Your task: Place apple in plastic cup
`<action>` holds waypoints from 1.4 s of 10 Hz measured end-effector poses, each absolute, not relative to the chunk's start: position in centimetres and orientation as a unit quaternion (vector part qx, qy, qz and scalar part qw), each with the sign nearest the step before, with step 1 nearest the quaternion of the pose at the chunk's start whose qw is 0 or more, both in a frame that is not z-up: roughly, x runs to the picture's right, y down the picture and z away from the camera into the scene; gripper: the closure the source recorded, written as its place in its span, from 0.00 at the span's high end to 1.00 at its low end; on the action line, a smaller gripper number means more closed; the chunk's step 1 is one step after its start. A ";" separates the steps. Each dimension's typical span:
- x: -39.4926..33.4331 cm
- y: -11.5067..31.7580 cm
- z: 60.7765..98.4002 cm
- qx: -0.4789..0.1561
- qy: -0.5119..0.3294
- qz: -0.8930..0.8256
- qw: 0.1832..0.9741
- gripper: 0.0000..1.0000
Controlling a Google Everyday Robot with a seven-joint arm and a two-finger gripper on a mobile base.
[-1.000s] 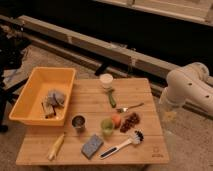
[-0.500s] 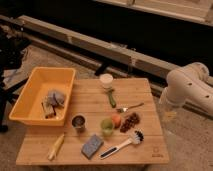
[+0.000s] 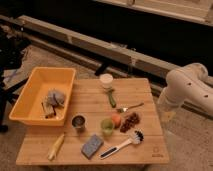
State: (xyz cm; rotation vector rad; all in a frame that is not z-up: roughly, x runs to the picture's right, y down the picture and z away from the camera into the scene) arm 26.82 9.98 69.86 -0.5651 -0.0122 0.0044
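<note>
The apple (image 3: 116, 120) is small and orange-red and lies on the wooden table (image 3: 90, 102), touching the right side of the light-green plastic cup (image 3: 106, 125), which stands upright. A dark red-brown grape cluster (image 3: 131, 121) lies just right of the apple. My white arm (image 3: 187, 90) is off the table's right edge. The gripper (image 3: 167, 117) hangs down beside that edge, well right of the apple and cup and holding nothing that I can see.
A yellow bin (image 3: 31, 82) with some items stands at the left. Also on the table are a metal cup (image 3: 78, 122), a white cup (image 3: 106, 80), a green vegetable (image 3: 112, 97), a fork (image 3: 130, 107), a brush (image 3: 122, 145), a sponge (image 3: 92, 145) and a yellow item (image 3: 56, 146).
</note>
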 end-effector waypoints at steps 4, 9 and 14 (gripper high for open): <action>18.6 9.6 73.8 -0.281 -0.067 -0.053 0.956 0.65; 11.9 9.7 79.9 -0.297 -0.120 -0.111 0.941 0.65; 11.2 13.1 80.7 -0.329 -0.119 -0.142 0.926 0.65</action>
